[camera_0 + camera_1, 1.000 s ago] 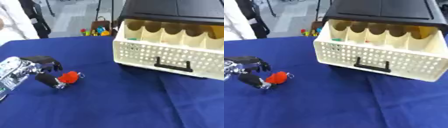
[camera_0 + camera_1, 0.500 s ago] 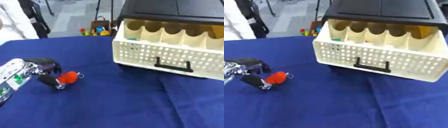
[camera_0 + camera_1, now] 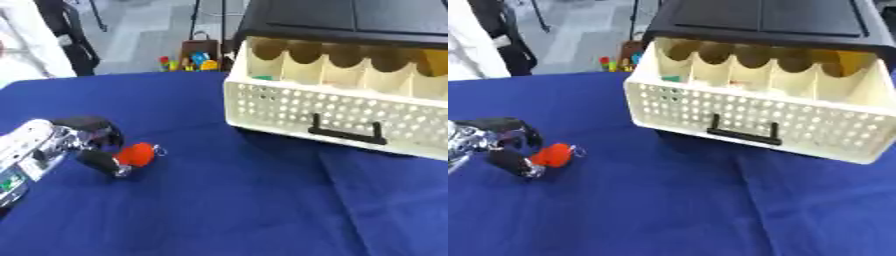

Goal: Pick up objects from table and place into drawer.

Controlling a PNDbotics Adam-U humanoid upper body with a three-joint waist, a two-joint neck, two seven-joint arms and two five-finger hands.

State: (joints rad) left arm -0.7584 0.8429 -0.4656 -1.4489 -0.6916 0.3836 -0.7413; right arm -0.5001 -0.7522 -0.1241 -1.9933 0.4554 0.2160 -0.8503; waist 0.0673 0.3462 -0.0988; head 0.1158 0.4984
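A small red object point(image 3: 135, 154) with a metal ring at its end is seen low on the blue tablecloth point(image 3: 245, 210), at the left, well apart from the drawer. It lies ungripped at the thumb tip of the open left hand point(image 3: 87, 142), which is laid in from the left edge. The cream perforated drawer point(image 3: 754, 117) is pulled open from a black cabinet point(image 3: 754, 20); small green and red items are glimpsed in its compartments.

Matt blue cloth, lightly creased, covers the desk point(image 3: 262, 210). The drawer point(image 3: 754, 117) looks like smooth cream plastic with perforated front, its cabinet point(image 3: 763, 22) glossy black. The left hand point(image 3: 66, 142) shows shiny silver metal and matt black parts.
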